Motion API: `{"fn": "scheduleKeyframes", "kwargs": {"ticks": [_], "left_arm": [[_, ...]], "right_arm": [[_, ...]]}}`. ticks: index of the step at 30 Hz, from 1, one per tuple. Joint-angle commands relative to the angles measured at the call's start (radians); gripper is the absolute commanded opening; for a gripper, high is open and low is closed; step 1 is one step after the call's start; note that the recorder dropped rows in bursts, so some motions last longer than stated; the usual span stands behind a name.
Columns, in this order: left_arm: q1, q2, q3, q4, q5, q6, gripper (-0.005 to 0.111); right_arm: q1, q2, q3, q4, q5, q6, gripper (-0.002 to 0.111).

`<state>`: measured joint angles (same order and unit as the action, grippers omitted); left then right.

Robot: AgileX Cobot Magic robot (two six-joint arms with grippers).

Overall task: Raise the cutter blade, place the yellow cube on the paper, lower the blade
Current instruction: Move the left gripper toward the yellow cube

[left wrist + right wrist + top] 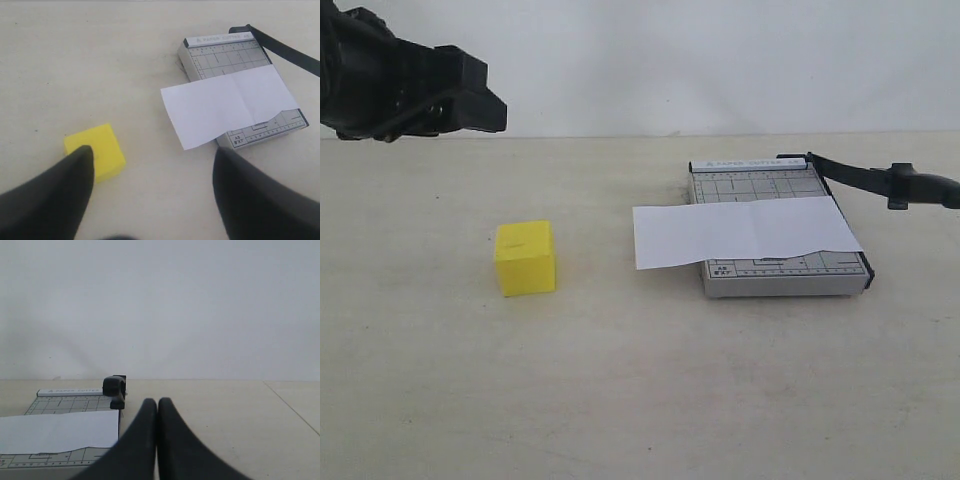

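The yellow cube (525, 257) rests on the table, left of the trimmer. It also shows in the left wrist view as the yellow cube (97, 150), partly behind one finger. The white paper (740, 230) lies across the grey base (790, 280), overhanging its left side. The cutter blade (870, 178) is lifted off the base, its handle out to the right. My left gripper (153, 151) hangs open and empty high above the table, up and left of the cube. My right gripper (158, 402) is shut on nothing, beside the blade handle (114, 387).
Everything sits on a beige tabletop (640, 400) with a white wall behind it. My left arm (410, 85) fills the exterior view's top-left corner. My right arm does not show in that view.
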<state>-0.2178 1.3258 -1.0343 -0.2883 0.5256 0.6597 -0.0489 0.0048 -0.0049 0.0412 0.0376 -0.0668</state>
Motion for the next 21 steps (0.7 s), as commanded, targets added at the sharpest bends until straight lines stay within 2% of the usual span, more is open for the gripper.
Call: {"fn": "scheduleKeyframes", "kwargs": {"ticks": [1, 8, 13, 21], "left_arm": [[-0.004, 0.006, -0.007, -0.008, -0.017, 0.004, 0.065], [-0.004, 0.040, -0.007, 0.001, -0.013, 0.023, 0.066], [-0.002, 0.130, -0.007, 0.001, -0.045, 0.023, 0.083], [-0.002, 0.282, -0.011, 0.004, -0.142, 0.014, 0.083]], "right_arm": [[0.001, -0.005, 0.005, 0.000, -0.008, 0.002, 0.000], [0.001, -0.005, 0.005, 0.000, -0.008, 0.002, 0.000], [0.001, -0.005, 0.005, 0.000, -0.008, 0.002, 0.000], [0.001, -0.005, 0.005, 0.000, -0.008, 0.002, 0.000]]}}
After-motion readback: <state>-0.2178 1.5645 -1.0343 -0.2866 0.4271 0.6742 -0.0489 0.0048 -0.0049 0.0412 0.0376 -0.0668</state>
